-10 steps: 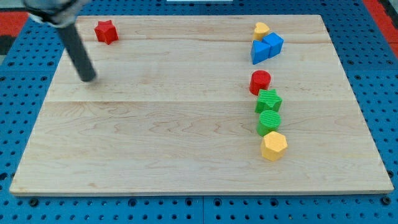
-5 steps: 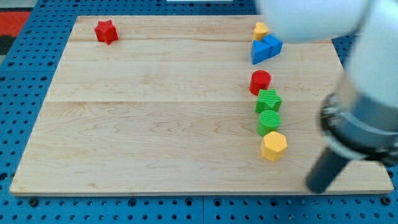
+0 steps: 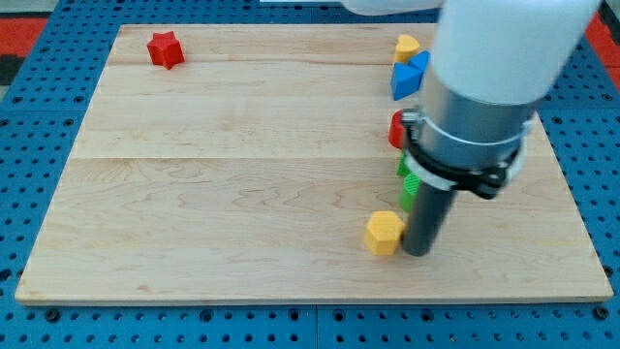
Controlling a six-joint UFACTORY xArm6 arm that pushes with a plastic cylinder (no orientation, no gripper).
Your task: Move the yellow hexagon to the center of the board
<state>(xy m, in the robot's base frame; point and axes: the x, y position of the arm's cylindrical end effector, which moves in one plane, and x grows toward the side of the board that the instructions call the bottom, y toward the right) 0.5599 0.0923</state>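
My tip (image 3: 418, 252) stands on the board (image 3: 242, 145), low and somewhat right of the middle. The tool is only a straight dark rod, so it has nothing to open or close; it holds nothing and can only push. It touches, or almost touches, the right side of the yellow hexagon (image 3: 385, 233); I cannot tell if there is a thin gap between them. From the tip, the hexagon lies at about 9 o'clock.

The task is only partly done, in my judgement. Seen from the center of the board, the hexagon sits at about 4 o'clock, near the bottom edge. It needs to travel toward 10 o'clock to arrive there. With the tip on the right side I can send it left, but for the upward part I should come more under the block.

The arm comes down from the top right of the view. Its thick grey and white body covers much of the column of blocks behind it. I see only parts of a green block (image 3: 408, 179), a red block (image 3: 396, 129) and a blue block (image 3: 409, 76); their shapes are not clear. A small yellow block (image 3: 406, 47) lies at the top edge, and a red star (image 3: 166, 48) is far away at 10 o'clock.
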